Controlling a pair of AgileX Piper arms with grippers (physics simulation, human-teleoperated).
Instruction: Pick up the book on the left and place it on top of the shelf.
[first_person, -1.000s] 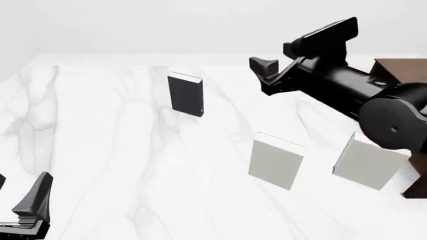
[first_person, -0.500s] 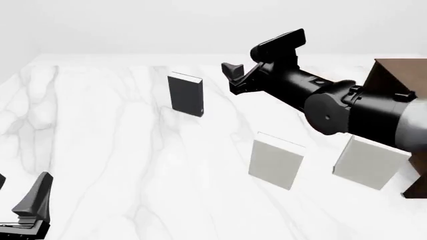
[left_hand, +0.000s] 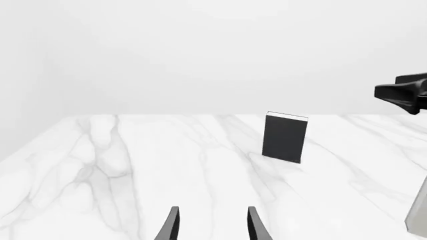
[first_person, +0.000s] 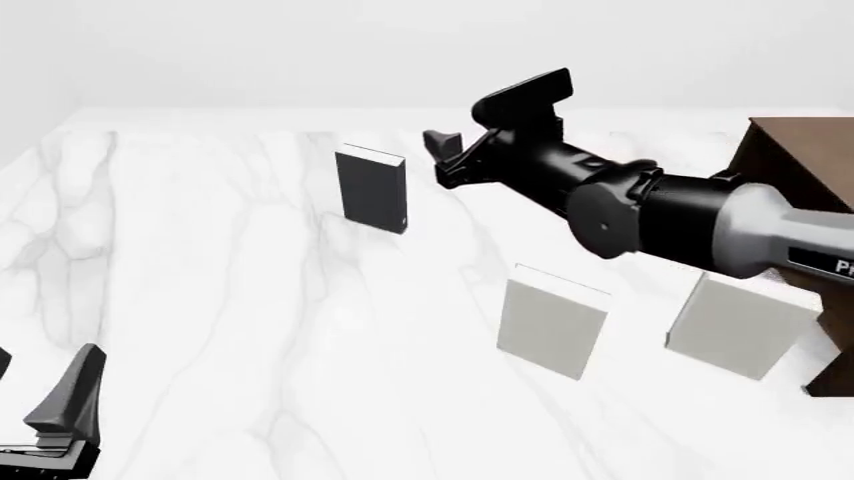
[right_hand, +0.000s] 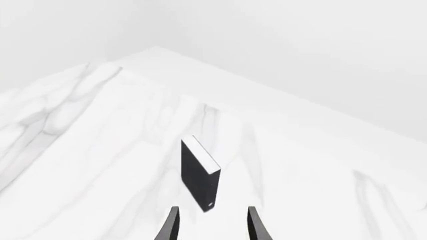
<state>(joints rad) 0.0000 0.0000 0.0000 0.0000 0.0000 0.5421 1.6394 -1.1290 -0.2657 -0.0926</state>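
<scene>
The right gripper (first_person: 447, 150) hangs with its fingers parted, empty, just right of the upright black book (first_person: 371, 189); the left gripper (left_hand: 210, 225) is likewise parted, well apart from the book.

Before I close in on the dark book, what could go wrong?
The book stands upright on its edge, so a nudge from the right tool could topple it before the fingers straddle it. The tool looks open but off to the book's side, so it may need realigning. Carrying it to the shelf, the arm passes over two grey books and could knock them.
</scene>
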